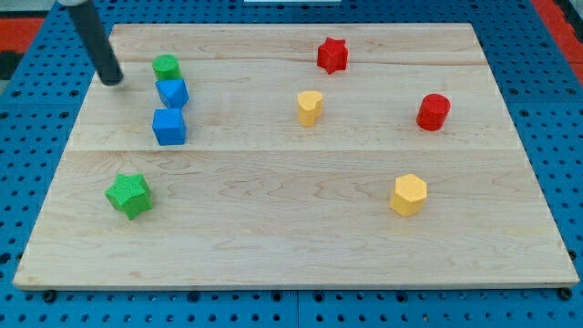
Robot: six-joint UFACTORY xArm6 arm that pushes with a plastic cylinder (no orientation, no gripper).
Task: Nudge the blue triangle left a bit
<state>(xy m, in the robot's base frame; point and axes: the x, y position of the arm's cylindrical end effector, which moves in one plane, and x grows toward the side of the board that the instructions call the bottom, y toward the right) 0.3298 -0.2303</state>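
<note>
Near the view's top left, my tip (113, 79) rests on the wooden board (291, 246), a bare rod with nothing to open or close. To its right, apart from it, sits the blue triangle (172, 93), touching the green cylinder (166, 66) above it and just above the blue cube (169, 127). Lower left lies a green star (128, 195). Further right are a red star (332, 55), yellow block (310, 107), red cylinder (434, 111) and yellow hexagon (409, 194).

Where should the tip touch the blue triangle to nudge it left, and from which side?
Press its right face, coming from the view's right. The blue triangle sits between the green cylinder and the blue cube; my tip is on its left, so it must go around first.
</note>
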